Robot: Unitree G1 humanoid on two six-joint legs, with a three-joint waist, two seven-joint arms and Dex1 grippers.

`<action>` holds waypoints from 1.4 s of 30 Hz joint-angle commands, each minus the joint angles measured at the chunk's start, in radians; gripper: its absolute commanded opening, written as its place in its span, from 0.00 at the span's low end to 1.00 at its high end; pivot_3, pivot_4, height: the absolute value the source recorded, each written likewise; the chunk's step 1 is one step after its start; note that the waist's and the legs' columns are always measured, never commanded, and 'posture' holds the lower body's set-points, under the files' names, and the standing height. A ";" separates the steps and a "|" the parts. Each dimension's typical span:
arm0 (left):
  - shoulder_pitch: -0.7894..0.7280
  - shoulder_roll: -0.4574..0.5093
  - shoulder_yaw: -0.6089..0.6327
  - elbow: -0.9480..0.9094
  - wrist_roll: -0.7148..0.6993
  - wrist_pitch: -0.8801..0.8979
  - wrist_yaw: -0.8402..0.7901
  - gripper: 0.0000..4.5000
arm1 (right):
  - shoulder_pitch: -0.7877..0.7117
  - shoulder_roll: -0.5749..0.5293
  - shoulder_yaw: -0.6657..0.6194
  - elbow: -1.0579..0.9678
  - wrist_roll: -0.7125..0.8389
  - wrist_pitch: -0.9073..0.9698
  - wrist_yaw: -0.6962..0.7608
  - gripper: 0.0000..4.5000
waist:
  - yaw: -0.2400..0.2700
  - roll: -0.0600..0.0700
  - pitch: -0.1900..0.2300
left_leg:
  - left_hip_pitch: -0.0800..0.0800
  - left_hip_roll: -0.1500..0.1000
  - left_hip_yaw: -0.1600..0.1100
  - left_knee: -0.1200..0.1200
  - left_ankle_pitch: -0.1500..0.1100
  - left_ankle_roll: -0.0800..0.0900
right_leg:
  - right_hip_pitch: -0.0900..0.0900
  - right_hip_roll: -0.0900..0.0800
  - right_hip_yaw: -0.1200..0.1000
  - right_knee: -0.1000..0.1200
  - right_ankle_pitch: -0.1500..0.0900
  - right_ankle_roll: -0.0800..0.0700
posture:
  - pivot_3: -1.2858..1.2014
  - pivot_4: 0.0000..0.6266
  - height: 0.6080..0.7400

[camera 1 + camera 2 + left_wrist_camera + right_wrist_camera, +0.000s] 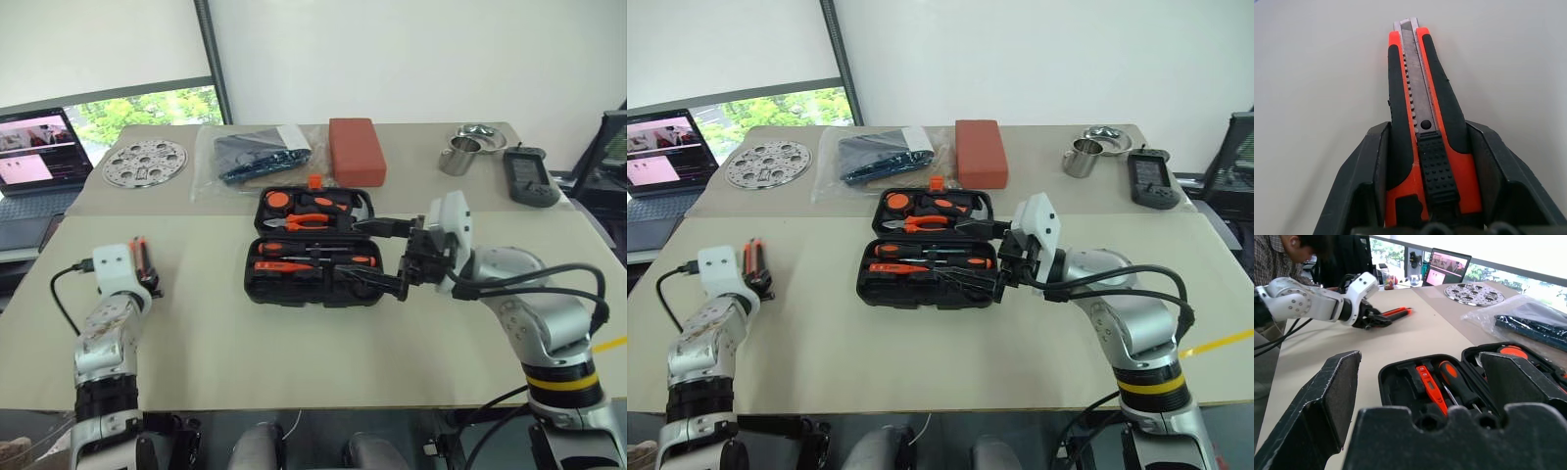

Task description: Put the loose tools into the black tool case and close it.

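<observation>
the left pincer has its two fingers against both sides of the utility knife, grasping it just off the desk near the left edge. the right pincer hangs released at the right end of the open black tool case in the desk's middle. to do this step well, i think the grip should be firm on the handle while lifting, and the knife kept level on its way to a free slot.

The black tool case lies open mid-table, both halves flat, a little orange latch on its far edge. Two slim black-and-orange screwdrivers are already lying in the near half. The black-and-orange utility knife is over on my left, well apart from the case, held in my left gripper just above the table, slider facing up.
</observation>
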 commanded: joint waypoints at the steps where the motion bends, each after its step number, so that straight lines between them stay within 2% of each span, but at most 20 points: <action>1: -0.129 0.024 -0.124 0.005 -0.059 -0.186 -0.312 0.40 | 0.033 -0.038 -0.069 -0.042 0.007 0.000 -0.018 1.00 | 0.008 0.000 0.000 | -0.003 0.000 0.000 0.001 0.000 0.000 | -0.003 0.000 0.000 0.000 0.000 0.000 | 0.52 0.24 1.00; 6: -0.272 0.065 -0.305 0.126 -0.113 -0.356 -0.846 0.40 | 0.076 -0.075 -0.115 -0.071 0.017 0.009 -0.048 1.00 | 0.007 0.003 -0.001 | -0.008 -0.001 0.002 0.001 0.005 -0.005 | -0.008 0.001 -0.004 0.000 0.000 0.000 | 0.52 0.24 1.00; 9: -0.369 0.104 -0.420 0.287 -0.056 -0.510 -1.117 0.40 | 0.081 -0.083 -0.123 -0.085 0.020 0.014 -0.067 1.00 | -0.009 0.004 -0.002 | -0.009 0.000 0.004 0.000 0.006 -0.006 | -0.011 0.004 -0.003 0.000 0.000 0.000 | 0.52 0.24 1.00; 12: -0.453 0.121 -0.500 0.440 0.004 -0.670 -1.288 0.40 | 0.084 -0.085 -0.130 -0.097 0.023 0.019 -0.083 1.00 | -0.023 0.004 -0.002 | -0.009 0.001 0.004 0.000 0.007 -0.009 | -0.012 0.008 -0.001 0.000 0.000 0.000 | 0.52 0.24 1.00; 15: -0.544 0.110 -0.564 0.565 0.031 -0.749 -1.415 0.40 | 0.105 -0.085 -0.144 -0.123 0.027 0.024 -0.099 1.00 | -0.021 0.004 -0.002 | -0.010 0.003 0.002 0.001 0.004 -0.003 | -0.013 0.012 0.002 0.000 0.000 0.000 | 0.52 0.24 1.00; 21: -0.624 0.143 -0.696 0.703 0.090 -0.871 -1.431 0.40 | 0.141 -0.084 -0.162 -0.157 0.031 0.023 -0.125 1.00 | -0.016 0.004 -0.002 | -0.012 0.002 0.002 0.003 0.001 0.002 | -0.013 0.012 0.007 0.001 0.000 0.000 | 0.52 0.24 1.00; 24: -0.639 0.153 -0.741 0.723 0.054 -0.858 -1.431 0.40 | 0.151 -0.083 -0.168 -0.164 0.033 0.022 -0.129 1.00 | -0.017 0.004 -0.002 | -0.013 0.002 0.002 0.008 0.000 0.004 | -0.013 0.013 0.007 0.002 0.000 0.000 | 0.52 0.24 1.00; 33: -0.667 0.098 -0.697 0.813 0.151 -0.926 -1.399 0.40 | 0.158 -0.083 -0.161 -0.154 0.025 0.005 -0.126 1.00 | -0.016 0.004 -0.002 | -0.014 0.003 0.002 0.010 -0.001 0.005 | -0.012 0.013 0.007 0.003 0.000 0.000 | 0.52 0.24 1.00; 42: -0.645 0.080 -0.685 0.791 0.211 -0.918 -1.367 0.40 | 0.163 -0.075 -0.145 -0.146 0.014 -0.008 -0.124 1.00 | -0.016 0.005 -0.003 | -0.013 0.003 0.002 0.011 -0.001 0.005 | -0.012 0.013 0.007 0.004 0.000 0.000 | 0.52 0.24 1.00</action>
